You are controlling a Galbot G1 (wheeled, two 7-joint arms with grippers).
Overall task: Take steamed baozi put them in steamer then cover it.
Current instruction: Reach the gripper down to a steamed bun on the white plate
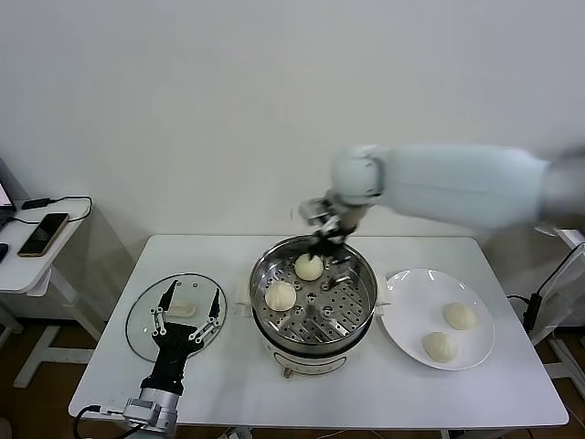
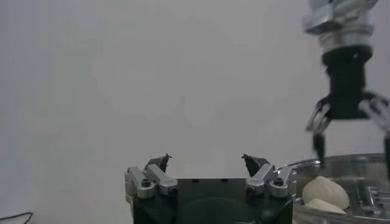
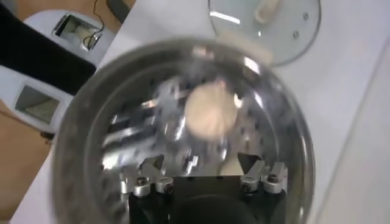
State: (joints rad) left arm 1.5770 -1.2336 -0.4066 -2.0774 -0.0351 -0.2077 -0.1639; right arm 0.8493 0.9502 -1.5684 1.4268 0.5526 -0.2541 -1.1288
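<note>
The steel steamer [image 1: 352,315] stands mid-table and holds two baozi, one at the far side [image 1: 309,267] and one on the left [image 1: 281,295]. Two more baozi [image 1: 459,315] [image 1: 440,346] lie on the white plate [image 1: 402,311]. My right gripper [image 1: 329,240] is open and empty, just above the far baozi at the steamer's far rim. In the right wrist view the right gripper [image 3: 204,161] hangs over the tray with a baozi [image 3: 209,112] below. My left gripper [image 1: 187,311] is open and empty over the glass lid [image 1: 142,320]. It also shows in the left wrist view [image 2: 206,161].
The glass lid with its white handle [image 1: 181,308] lies flat to the left of the steamer. A side table with a phone [image 1: 41,233] stands beyond the table's left edge. The wall is close behind the table.
</note>
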